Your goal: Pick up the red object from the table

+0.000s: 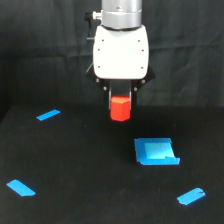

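Exterior view shows the red object (pixel 120 108), a small red-orange block, clamped between the dark fingers of the end effector (pixel 120 100) and apparently held clear of the black bench (pixel 75 165), though whether its underside touches the surface is hard to tell. The arm points straight down, its white housing (pixel 121 52) upright above the block and a silver cylinder on top. A blue square patch (pixel 156 151) lies near the block toward the exterior view's right. Blue strips lie well apart: one at upper left (pixel 48 115), one at lower left (pixel 20 188), one at lower right (pixel 191 196). Nothing crowds the block.
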